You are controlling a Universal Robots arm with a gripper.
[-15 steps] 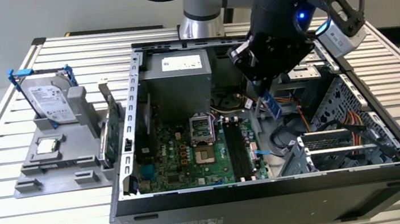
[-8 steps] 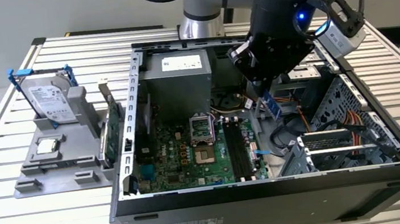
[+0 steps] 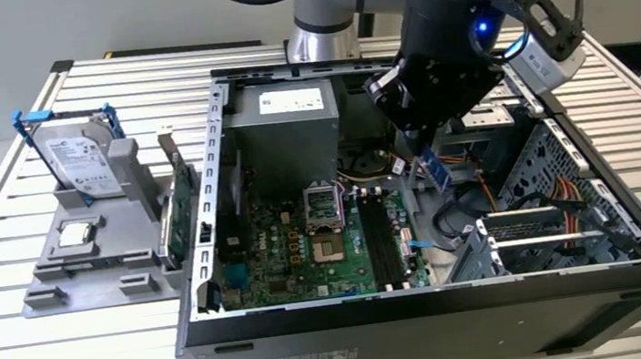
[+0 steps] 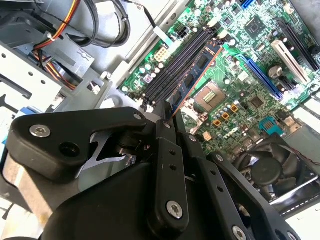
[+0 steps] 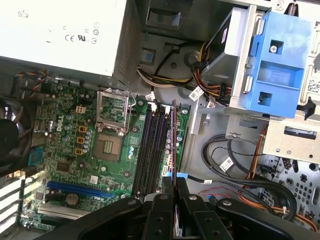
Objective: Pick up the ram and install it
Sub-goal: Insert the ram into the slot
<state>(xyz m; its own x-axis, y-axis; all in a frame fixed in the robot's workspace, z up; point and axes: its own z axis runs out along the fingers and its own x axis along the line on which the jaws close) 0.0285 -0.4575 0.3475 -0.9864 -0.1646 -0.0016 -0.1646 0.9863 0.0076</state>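
One long, blue circuit-board ram stick (image 4: 192, 80) is pinched by the black gripper (image 4: 169, 119) over the black memory slots (image 4: 175, 65) at the green motherboard (image 4: 240, 65) edge.

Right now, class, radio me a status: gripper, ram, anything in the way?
Gripper shut on ram. Ram edge-down above memory slots, not seated. Slots bare; black cables beside, not across.

Free memory slots (image 5: 152, 145) under the ram (image 5: 173, 135), cabled drive cage (image 5: 277, 65) close alongside

Held end of ram (image 5: 173, 140), out of sight inside tool (image 5: 174, 183)
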